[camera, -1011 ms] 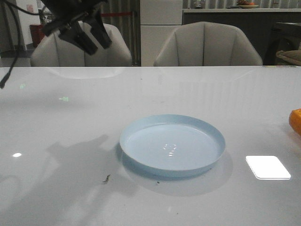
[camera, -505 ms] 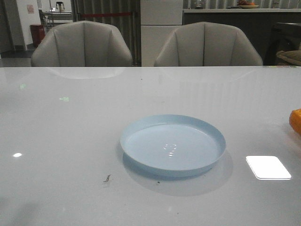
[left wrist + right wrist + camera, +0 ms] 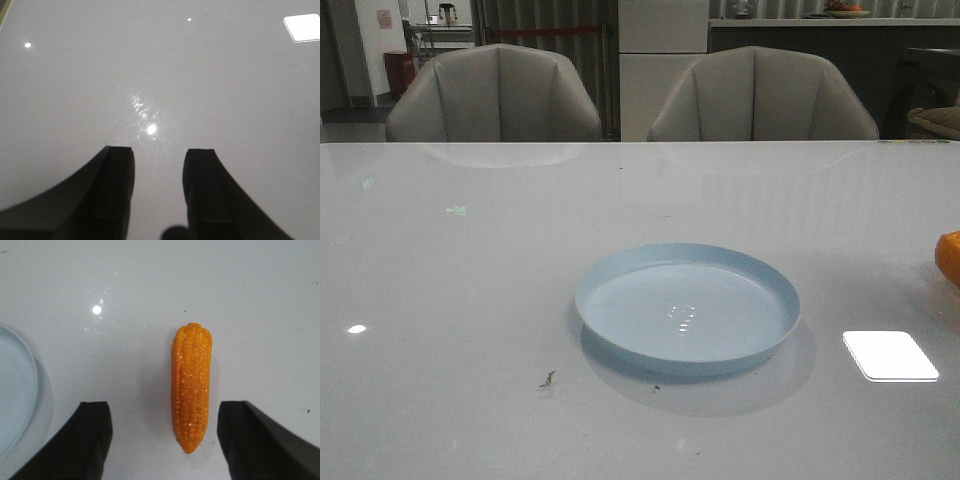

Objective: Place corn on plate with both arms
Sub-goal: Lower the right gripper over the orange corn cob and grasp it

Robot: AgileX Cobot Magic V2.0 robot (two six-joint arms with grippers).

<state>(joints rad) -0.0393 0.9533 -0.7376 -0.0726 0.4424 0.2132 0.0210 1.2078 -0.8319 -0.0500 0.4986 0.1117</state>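
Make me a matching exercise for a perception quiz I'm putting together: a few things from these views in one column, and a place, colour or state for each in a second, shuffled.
Things:
1. plate
2. corn
3. left gripper
4. right gripper

Descriptions:
A. orange, lying flat on the table
B. part open over bare table
C. pale blue, nothing on it
D. open, fingers well above the cob, not touching it

Pairs: 1-C, 2-A, 3-B, 4-D
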